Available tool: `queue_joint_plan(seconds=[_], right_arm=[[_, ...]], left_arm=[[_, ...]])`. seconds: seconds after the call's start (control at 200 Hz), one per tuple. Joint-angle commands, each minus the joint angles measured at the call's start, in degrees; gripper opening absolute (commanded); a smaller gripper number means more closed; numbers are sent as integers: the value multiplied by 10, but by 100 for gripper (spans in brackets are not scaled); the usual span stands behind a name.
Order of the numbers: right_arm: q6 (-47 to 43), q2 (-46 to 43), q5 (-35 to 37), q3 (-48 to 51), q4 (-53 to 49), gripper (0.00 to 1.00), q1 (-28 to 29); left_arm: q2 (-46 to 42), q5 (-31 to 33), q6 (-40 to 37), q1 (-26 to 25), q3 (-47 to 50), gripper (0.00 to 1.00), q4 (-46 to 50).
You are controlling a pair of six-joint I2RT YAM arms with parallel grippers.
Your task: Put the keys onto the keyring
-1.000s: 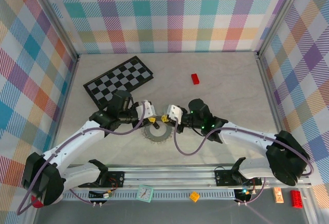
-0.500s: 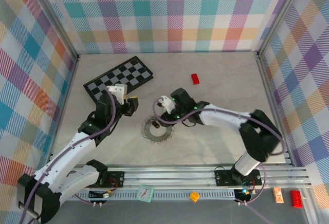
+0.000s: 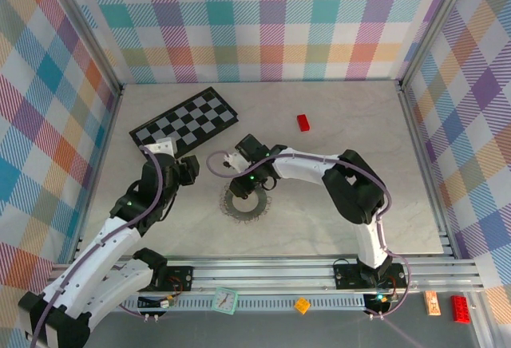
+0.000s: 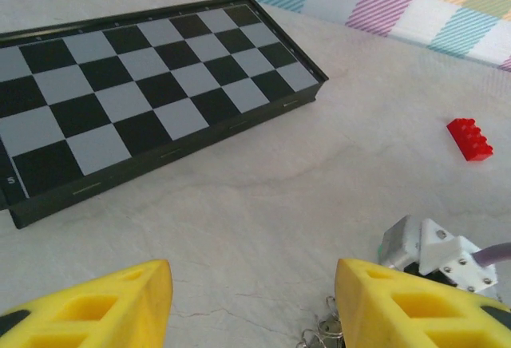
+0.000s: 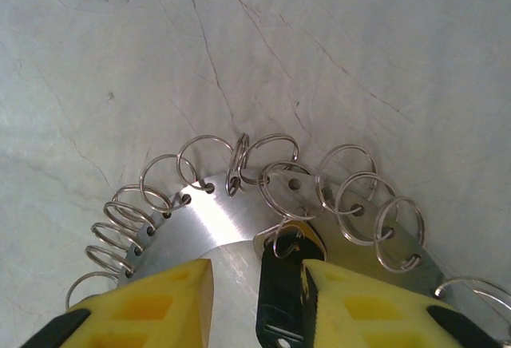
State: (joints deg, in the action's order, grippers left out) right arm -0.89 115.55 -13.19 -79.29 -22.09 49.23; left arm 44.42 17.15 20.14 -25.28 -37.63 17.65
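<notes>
The keyring (image 5: 211, 220) is a flat silvery disc rimmed with several small wire split rings, lying on the table (image 3: 243, 203). A black-headed key (image 5: 279, 296) rests on it, its head hooked on one small ring (image 5: 281, 240). My right gripper (image 5: 257, 272) hovers just over it, open, with the key against the right yellow finger (image 5: 375, 308) and a gap to the left one. From above, the right gripper (image 3: 242, 176) sits at the keyring's far edge. My left gripper (image 4: 254, 276) is open and empty, left of the keyring (image 3: 182, 170).
A folded chessboard (image 3: 185, 124) lies at the back left, close beyond the left gripper (image 4: 136, 92). A red block (image 3: 303, 122) sits at the back centre (image 4: 469, 139). Aluminium rails and plaid walls border the table.
Both grippers met over the keyring a second ago. The left one has opened and pulled back to the left. The right one has swung left over the ring and opened, leaving the black key lying there.
</notes>
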Motion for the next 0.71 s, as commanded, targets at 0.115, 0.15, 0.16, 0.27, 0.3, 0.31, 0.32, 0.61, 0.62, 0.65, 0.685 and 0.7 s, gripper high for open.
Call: queue_joint_plan(seconds=[0.115, 0.15, 0.16, 0.27, 0.3, 0.31, 0.32, 0.61, 0.62, 0.65, 0.685, 0.7], right_arm=[[-5, 29, 16, -40, -38, 28, 6], [-4, 32, 15, -44, -40, 27, 6], [-3, 33, 14, -45, -40, 27, 6], [-2, 40, 17, -51, -42, 25, 7], [0, 41, 18, -52, -42, 25, 7], [0, 41, 19, -53, -42, 25, 6], [1, 41, 20, -53, -42, 25, 7], [4, 49, 33, -60, -41, 18, 7], [4, 49, 33, -60, -41, 18, 7], [4, 50, 33, -61, -41, 18, 7], [5, 51, 32, -62, -41, 17, 7], [5, 51, 32, -63, -41, 17, 7]], left_arm=[[-19, 20, 7, 8, 11, 55, 21], [-20, 19, 7, 8, 11, 55, 20], [-21, 19, 7, 8, 11, 55, 20], [-21, 17, 5, 8, 10, 54, 21], [-21, 16, 5, 8, 10, 54, 21], [-21, 16, 5, 8, 10, 54, 21], [-21, 16, 5, 8, 10, 54, 21], [-21, 13, -2, 8, 5, 54, 25], [-21, 13, -2, 8, 5, 54, 25], [-21, 13, -2, 8, 5, 54, 24], [-22, 13, -2, 8, 5, 54, 24], [-22, 14, -3, 8, 5, 54, 25]])
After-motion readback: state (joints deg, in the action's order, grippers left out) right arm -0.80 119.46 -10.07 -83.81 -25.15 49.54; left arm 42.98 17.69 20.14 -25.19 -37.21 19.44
